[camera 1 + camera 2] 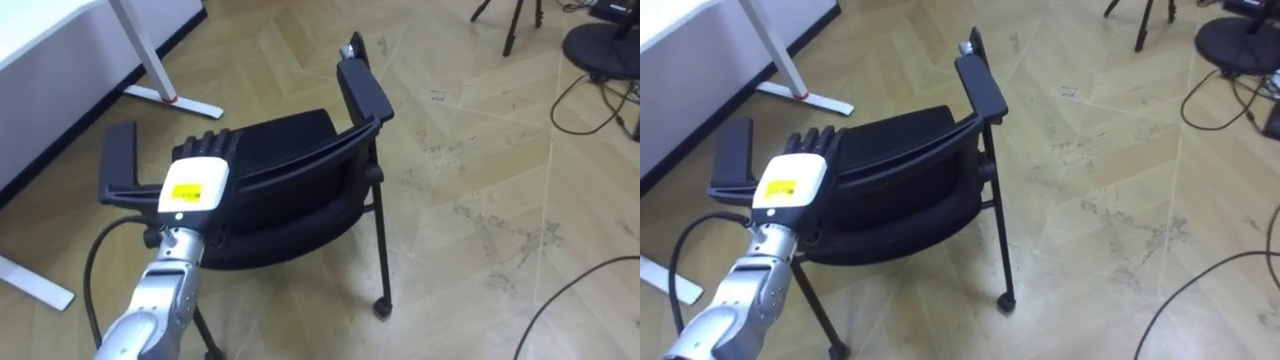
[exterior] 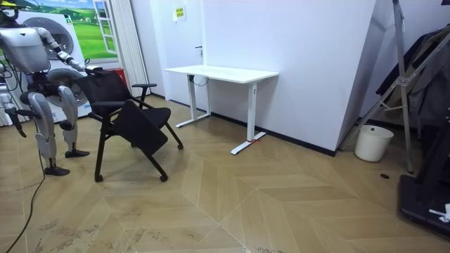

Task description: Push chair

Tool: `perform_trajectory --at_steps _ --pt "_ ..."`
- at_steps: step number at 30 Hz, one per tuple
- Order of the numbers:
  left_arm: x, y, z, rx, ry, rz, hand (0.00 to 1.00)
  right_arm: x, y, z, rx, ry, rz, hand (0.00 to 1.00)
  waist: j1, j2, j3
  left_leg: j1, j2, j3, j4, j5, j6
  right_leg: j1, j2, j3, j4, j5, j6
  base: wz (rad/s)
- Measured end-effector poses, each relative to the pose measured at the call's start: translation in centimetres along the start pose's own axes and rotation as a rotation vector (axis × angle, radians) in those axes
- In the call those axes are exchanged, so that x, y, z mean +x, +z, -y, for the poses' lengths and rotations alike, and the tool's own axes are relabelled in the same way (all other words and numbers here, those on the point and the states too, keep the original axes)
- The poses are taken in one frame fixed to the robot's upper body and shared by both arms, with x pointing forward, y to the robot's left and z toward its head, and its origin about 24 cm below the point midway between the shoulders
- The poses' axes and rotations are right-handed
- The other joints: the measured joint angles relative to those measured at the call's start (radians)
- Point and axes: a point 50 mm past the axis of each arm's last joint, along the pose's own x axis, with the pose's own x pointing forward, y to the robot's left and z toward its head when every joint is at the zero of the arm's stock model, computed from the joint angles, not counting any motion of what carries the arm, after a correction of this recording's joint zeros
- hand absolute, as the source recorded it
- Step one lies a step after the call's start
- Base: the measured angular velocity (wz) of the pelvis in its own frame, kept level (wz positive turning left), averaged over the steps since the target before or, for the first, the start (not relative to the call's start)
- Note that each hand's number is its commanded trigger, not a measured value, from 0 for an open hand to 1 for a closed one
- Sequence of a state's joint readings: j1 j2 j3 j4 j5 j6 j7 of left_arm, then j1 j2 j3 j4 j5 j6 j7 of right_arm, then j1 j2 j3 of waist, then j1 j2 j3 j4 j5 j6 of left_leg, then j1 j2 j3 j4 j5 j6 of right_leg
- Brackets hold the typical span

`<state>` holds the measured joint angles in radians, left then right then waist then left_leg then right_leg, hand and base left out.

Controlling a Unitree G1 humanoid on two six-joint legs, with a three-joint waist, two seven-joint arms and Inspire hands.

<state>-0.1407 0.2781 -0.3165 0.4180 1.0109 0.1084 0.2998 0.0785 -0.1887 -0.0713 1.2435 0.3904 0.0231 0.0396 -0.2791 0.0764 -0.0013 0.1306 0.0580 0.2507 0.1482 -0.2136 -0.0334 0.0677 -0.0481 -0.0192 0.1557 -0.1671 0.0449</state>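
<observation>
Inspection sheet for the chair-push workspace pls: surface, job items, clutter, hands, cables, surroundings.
Surface: herringbone wood floor, scuffed with dark marks.
Job's things: black chair with armrests, on casters, near the white desk.
Clutter: nothing seen.
Hands: left hand on the backrest's top edge, fingers laid fairly straight; right hand low at the robot's side.
Cables: dark cables on the floor to the right.
Surroundings: tripod legs, white bucket.
</observation>
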Motion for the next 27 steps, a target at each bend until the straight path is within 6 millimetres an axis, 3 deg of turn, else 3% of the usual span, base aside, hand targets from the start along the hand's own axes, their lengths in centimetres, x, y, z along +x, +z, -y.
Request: perform_trajectory --at_steps 5,6,7,8,9,22,27 --pt "0.2 0.1 0.6 -0.044 -0.043 -0.017 0.0 0.0 0.0 0.0 0.0 -0.003 0.001 0.0 0.01 0.008 -0.0047 0.005 0.0 0.009 -0.003 0.0 0.0 0.004 0.001 0.008 0.002 0.0 0.0 -0.04" --pt "0.3 0.1 0.7 -0.043 -0.048 -0.018 0.07 0.0 0.0 -0.1 0.0 -0.003 0.001 0.0 0.011 0.009 -0.0043 0.007 0.0 0.009 -0.003 0.0 0.0 0.004 0.001 0.01 0.003 0.0 0.0 -0.05" --pt "0.4 0.1 0.7 -0.043 -0.055 -0.02 0.69 0.0 0.1 -0.1 -0.002 -0.004 0.001 0.0 0.012 0.009 -0.0038 0.011 0.001 0.01 -0.003 0.0 0.0 0.005 0.002 0.011 0.005 0.0 0.0 -0.05" --pt "0.5 0.0 0.8 -0.049 -0.061 -0.026 0.95 0.0 0.0 -0.1 -0.004 -0.009 0.0 0.0 0.014 0.008 -0.0013 0.018 0.002 0.01 -0.004 0.0 0.0 0.009 0.003 0.014 0.006 0.0 0.0 -0.05" --pt "0.6 -0.1 0.7 -0.058 -0.064 -0.03 1.0 0.0 0.1 -0.1 -0.005 -0.012 0.001 0.0 0.014 0.007 0.0018 0.02 0.002 0.011 -0.005 0.0 0.0 0.013 0.004 0.015 0.006 0.0 0.0 -0.05" --pt "1.0 -0.3 0.2 -0.127 -0.081 -0.04 1.0 0.0 0.3 0.3 0.021 -0.038 0.009 0.0 0.015 0.004 0.0049 0.02 0.002 0.021 -0.004 0.0 0.0 0.014 0.006 0.03 -0.003 0.0 0.001 -0.01" --pt "1.5 -0.6 -0.3 -0.141 -0.068 -0.058 1.0 0.0 0.2 0.6 0.02 -0.06 0.007 0.0 0.014 -0.003 0.0098 0.021 0.002 0.021 -0.004 0.0 0.0 0.014 0.006 0.033 -0.003 0.0 0.001 -0.02"
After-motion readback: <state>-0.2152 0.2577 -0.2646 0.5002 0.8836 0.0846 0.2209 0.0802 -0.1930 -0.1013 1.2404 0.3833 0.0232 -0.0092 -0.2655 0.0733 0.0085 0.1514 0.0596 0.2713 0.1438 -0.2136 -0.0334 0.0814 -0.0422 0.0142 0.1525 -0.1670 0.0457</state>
